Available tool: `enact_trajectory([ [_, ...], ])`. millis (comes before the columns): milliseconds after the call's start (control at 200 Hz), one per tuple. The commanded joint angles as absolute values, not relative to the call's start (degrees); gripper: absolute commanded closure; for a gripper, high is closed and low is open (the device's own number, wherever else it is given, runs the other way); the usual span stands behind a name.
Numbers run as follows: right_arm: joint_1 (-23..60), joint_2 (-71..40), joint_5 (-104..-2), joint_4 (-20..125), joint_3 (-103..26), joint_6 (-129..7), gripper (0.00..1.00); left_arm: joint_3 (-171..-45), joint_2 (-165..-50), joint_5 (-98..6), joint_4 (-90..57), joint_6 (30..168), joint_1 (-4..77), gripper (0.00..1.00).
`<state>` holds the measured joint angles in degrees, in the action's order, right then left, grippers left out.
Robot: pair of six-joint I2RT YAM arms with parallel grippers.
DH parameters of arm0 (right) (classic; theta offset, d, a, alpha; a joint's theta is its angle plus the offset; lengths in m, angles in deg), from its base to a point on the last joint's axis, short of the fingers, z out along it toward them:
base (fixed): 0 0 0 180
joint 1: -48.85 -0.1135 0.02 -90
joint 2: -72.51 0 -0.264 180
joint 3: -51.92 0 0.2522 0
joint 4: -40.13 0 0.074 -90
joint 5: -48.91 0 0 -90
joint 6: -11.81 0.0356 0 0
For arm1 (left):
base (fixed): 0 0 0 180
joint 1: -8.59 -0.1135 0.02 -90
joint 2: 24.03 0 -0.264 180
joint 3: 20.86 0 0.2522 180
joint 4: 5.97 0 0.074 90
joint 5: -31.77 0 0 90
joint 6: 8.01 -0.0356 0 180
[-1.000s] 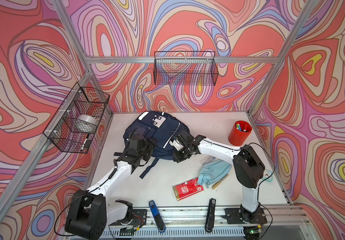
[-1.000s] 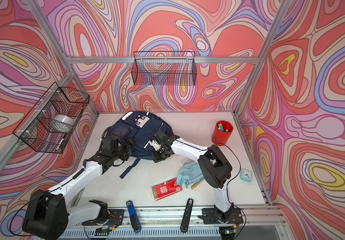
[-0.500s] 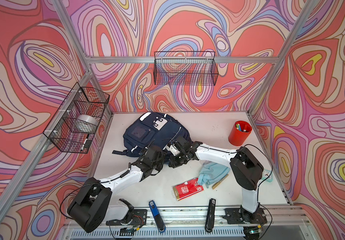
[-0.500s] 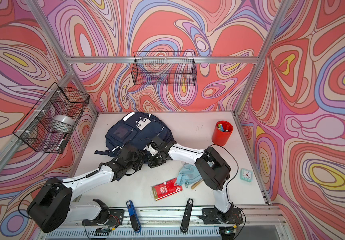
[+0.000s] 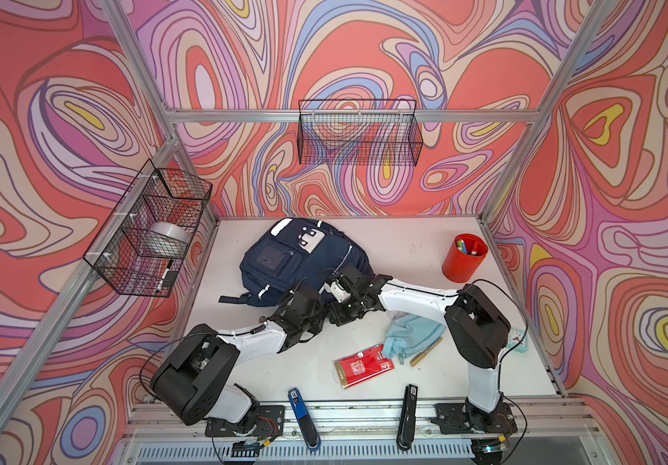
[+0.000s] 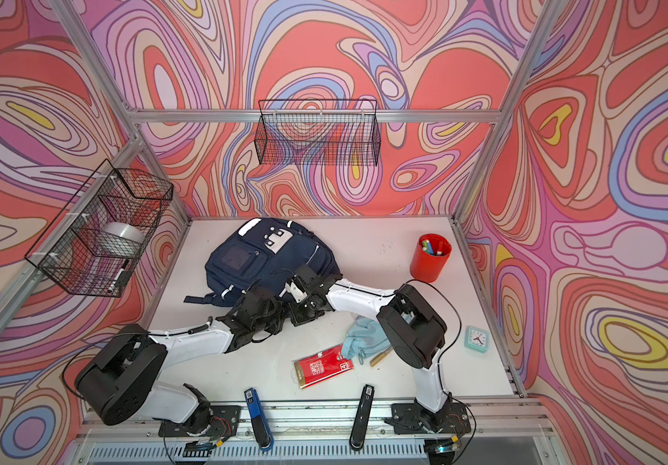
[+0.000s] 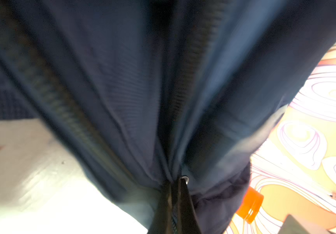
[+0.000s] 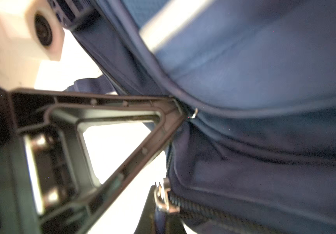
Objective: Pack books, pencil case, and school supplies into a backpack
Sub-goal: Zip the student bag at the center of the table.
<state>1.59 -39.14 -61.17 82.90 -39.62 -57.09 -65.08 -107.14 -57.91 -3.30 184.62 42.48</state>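
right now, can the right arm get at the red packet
Probably not yet: the right tool is shut on the zip of the backpack. Once freed, likely yes; the red packet lies flat on the table near that arm's base.

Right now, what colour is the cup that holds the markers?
Red. The cup shows best in a top view.

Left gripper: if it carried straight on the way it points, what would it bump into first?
The backpack: the left gripper is shut on its fabric, so more backpack lies directly ahead, it seems.
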Motion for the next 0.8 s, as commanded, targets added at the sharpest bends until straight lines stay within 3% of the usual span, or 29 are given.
enact_trajectory([
  [0,1.12,-37.39,-63.01,84.46,-41.18,-60.76,1.00,-61.98,-104.91,-56.95,-4.87,184.26,41.26,1.00],
  [371,8.26,-38.40,-51.70,100.18,-43.27,-72.95,1.00,-59.29,-95.84,-58.11,-16.19,178.15,34.27,1.00],
  [561,8.71,-38.86,-58.26,99.55,-44.25,-72.94,1.00,-61.85,-95.74,-55.90,-14.65,175.62,34.03,1.00],
  [621,7.55,-39.14,-61.44,97.05,-44.54,-71.31,1.00,-63.54,-96.10,-54.89,-14.56,175.37,35.65,0.73],
  [711,6.29,-38.96,-65.87,93.19,-45.12,-68.79,1.00,-66.29,-96.05,-55.83,-12.35,177.82,38.95,0.40],
  [741,6.15,-38.91,-67.26,91.68,-45.04,-67.50,1.00,-66.03,-96.14,-56.02,-11.50,179.47,39.89,0.33],
  [796,5.80,-38.80,-69.34,89.09,-44.90,-65.74,1.00,-64.80,-96.82,-55.78,-9.12,184.11,41.76,0.31],
])
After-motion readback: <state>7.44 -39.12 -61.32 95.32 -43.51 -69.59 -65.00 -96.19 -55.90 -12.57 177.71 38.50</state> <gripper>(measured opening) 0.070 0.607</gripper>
